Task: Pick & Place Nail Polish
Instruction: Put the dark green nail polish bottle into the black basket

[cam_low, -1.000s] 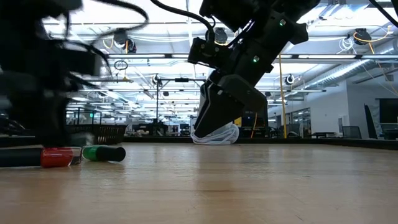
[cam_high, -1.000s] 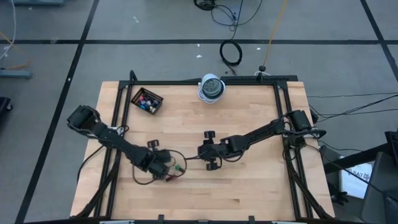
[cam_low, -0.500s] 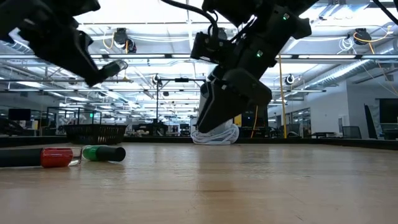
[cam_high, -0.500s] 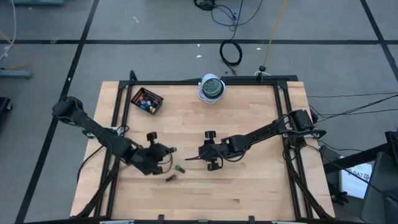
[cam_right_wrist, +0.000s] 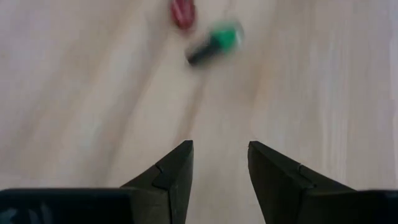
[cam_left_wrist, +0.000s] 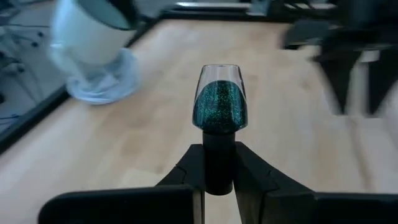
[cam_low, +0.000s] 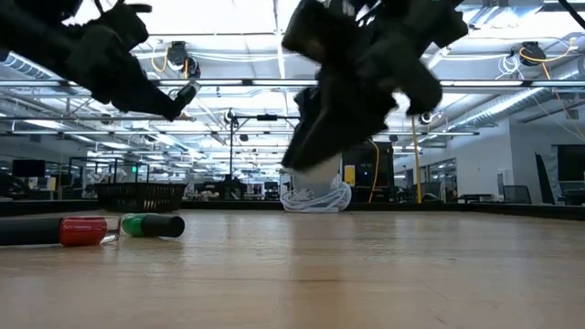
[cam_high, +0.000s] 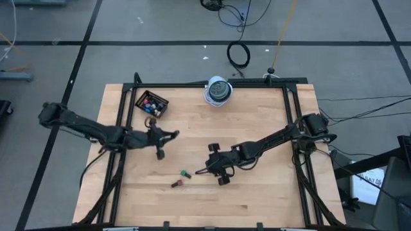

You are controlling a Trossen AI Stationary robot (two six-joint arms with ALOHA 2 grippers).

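My left gripper (cam_high: 171,134) hangs above the table's left middle, shut on a teal glitter nail polish bottle (cam_left_wrist: 219,106); the low view shows that bottle (cam_low: 186,93) high over the wood. A green nail polish bottle (cam_high: 185,174) and a red one (cam_high: 176,183) lie on their sides near the front. My right gripper (cam_high: 203,171) hovers open just right of them, slanting down; its wrist view has the green bottle (cam_right_wrist: 214,41) and red bottle (cam_right_wrist: 181,12) ahead of the fingers. My left gripper pinches the bottle's black cap (cam_left_wrist: 219,142) between its two fingers. The fingers run nearly level, pointing toward the table's right, and the bottle lies in line with them. Its glitter body sticks out past the fingertips, lifted clear of the table.
A small black tray (cam_high: 153,104) with several bottles sits at the far left. A white round object (cam_high: 218,90) stands at the far edge, also seen as a blurred white shape (cam_left_wrist: 93,37) in the left wrist view. Bare wood lies to the right and front.
My left gripper has risen from beside the red and green bottles and gone toward the far edge, tipping from steeply down to nearly level, with the teal bottle in its hold. My right gripper has shifted a little toward the near edge, closer to the green bottle.
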